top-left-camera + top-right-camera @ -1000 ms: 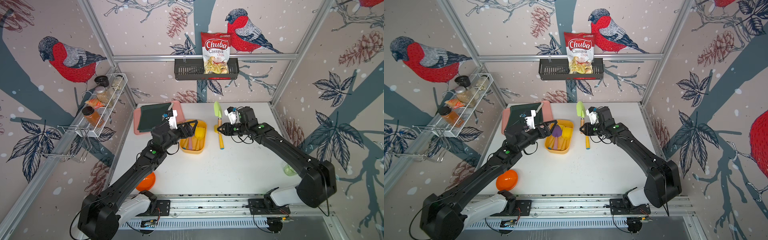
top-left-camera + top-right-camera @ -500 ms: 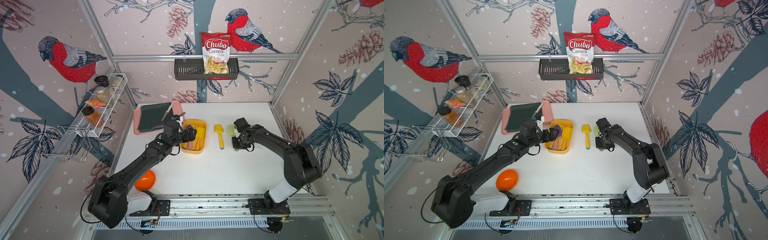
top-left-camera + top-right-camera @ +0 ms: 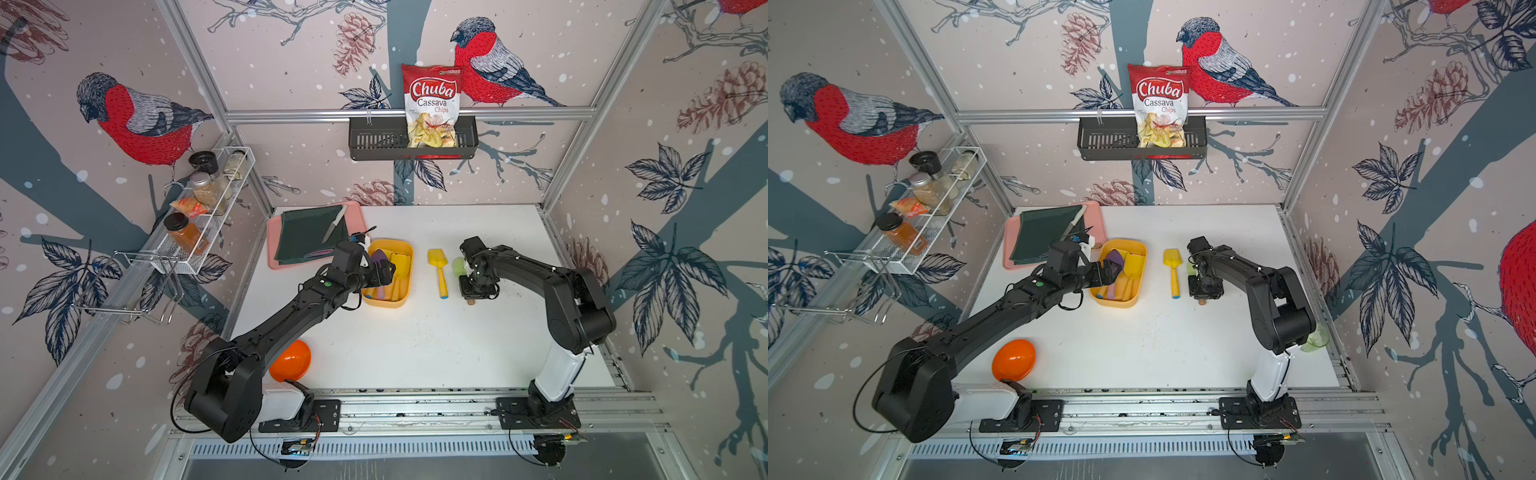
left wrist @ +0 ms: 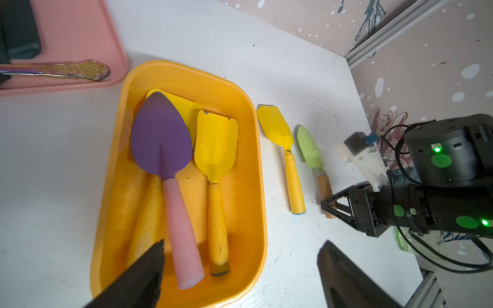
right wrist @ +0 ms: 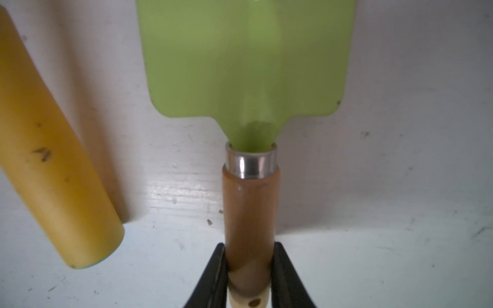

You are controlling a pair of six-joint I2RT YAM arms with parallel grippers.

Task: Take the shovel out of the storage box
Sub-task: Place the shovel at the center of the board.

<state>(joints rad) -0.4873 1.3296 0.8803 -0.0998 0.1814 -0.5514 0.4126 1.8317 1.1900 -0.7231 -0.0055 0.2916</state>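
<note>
The blade of the green shovel (image 5: 249, 80) runs off the right wrist view's edge, as does the yellow handle (image 5: 48, 160) beside it. In the storage box (image 4: 186, 72), the purple shovel (image 4: 162, 144) covers most of a yellow shovel (image 4: 184, 106) beneath.

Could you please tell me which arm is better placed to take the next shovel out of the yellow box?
Left, probably. The left gripper hovers open over the box by the purple shovel; the right gripper is shut on the handle of the green shovel, outside the box.

Green shovel (image 4: 310, 149) outside storage box (image 4: 186, 71)
</note>
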